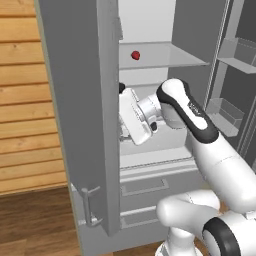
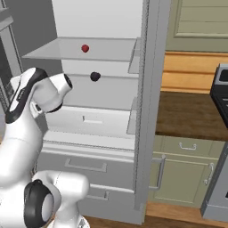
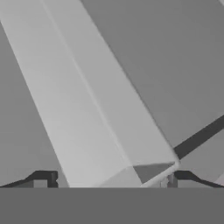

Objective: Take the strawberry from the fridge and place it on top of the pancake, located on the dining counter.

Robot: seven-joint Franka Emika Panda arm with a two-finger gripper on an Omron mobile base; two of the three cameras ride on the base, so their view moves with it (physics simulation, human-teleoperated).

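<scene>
1. Left base view: the strawberry [image 1: 135, 55] sits on the upper white shelf [image 1: 170, 59] of the open fridge [image 1: 82, 125]; it lies above the hand, which is tucked in beside the door's edge one level lower; a lift looks needed.
2. Right base view: the strawberry [image 2: 85, 48] is a tiny red, roundish berry with no clear long axis; a dark round fruit [image 2: 95, 76] rests on the shelf below.
3. Hand view: the gripper [image 3: 109, 181] has its tips spread wide apart, holding nothing; pale fridge panels lie ahead.

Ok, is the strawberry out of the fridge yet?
No. The strawberry lies on an upper shelf inside the open fridge, above the open, empty gripper.
</scene>
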